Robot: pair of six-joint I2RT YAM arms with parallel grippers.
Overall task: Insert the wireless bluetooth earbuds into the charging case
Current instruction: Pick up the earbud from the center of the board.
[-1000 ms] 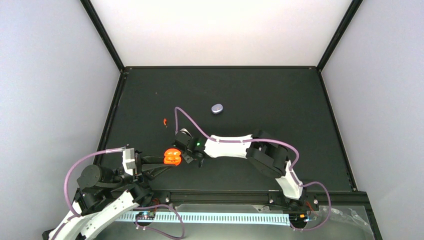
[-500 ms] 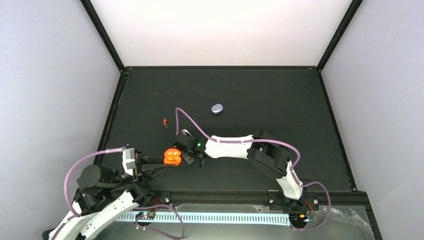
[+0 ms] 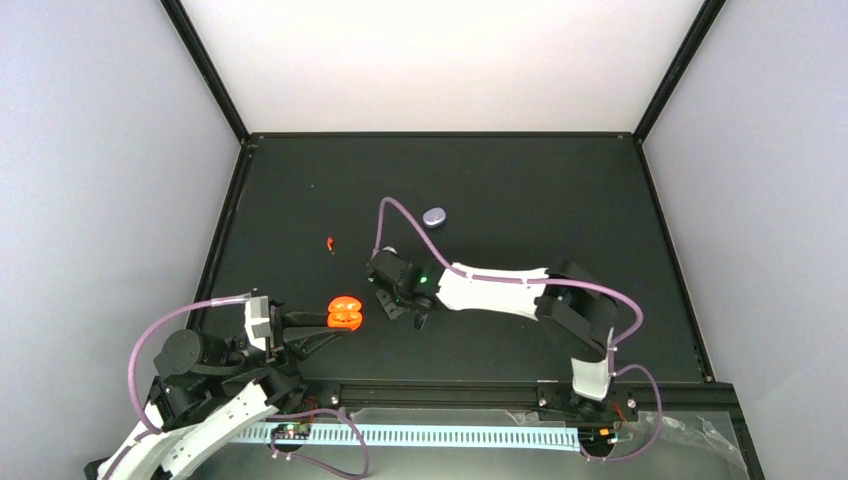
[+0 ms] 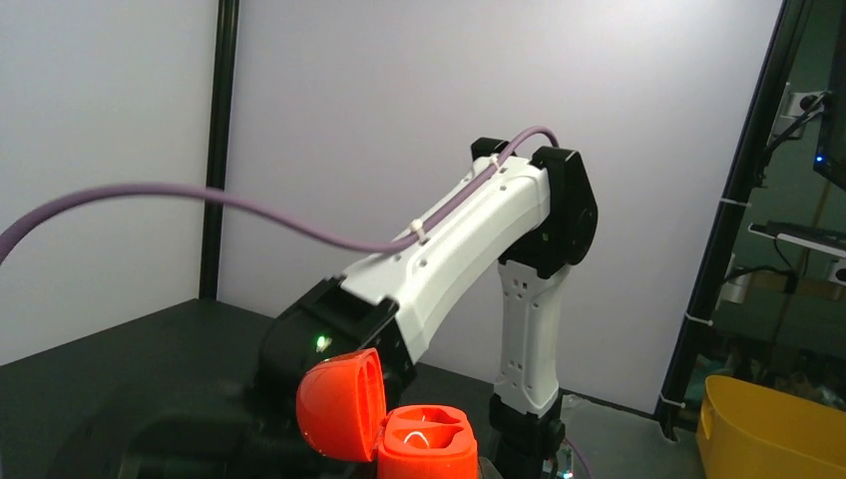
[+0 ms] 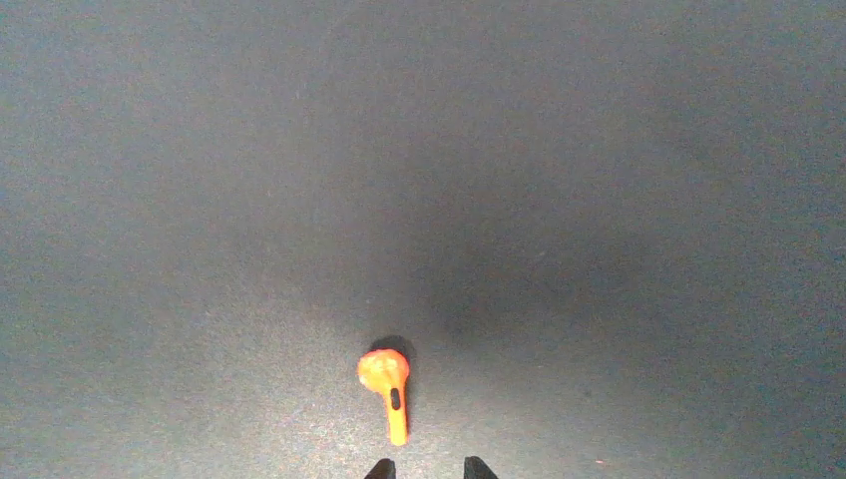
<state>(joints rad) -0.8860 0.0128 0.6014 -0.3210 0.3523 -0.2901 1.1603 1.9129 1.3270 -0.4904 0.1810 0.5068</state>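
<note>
Orange earbud [image 5: 389, 384] loose on table [image 5: 599, 150] just ahead of right gripper [image 5: 424, 469], tips slightly apart, nothing btw them. Orange case [image 3: 345, 313] lid-open, clamped in left gripper [image 3: 322, 328]. Prob no bud seated yet; pick + insert left

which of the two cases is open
The orange case, held by the left gripper, with its lid flipped up. The lavender case lies shut farther back on the table.

Blk table [image 3: 560, 200] w/ orange earbud [image 3: 330, 243] & lavender case [image 3: 434, 217] on it.
</note>
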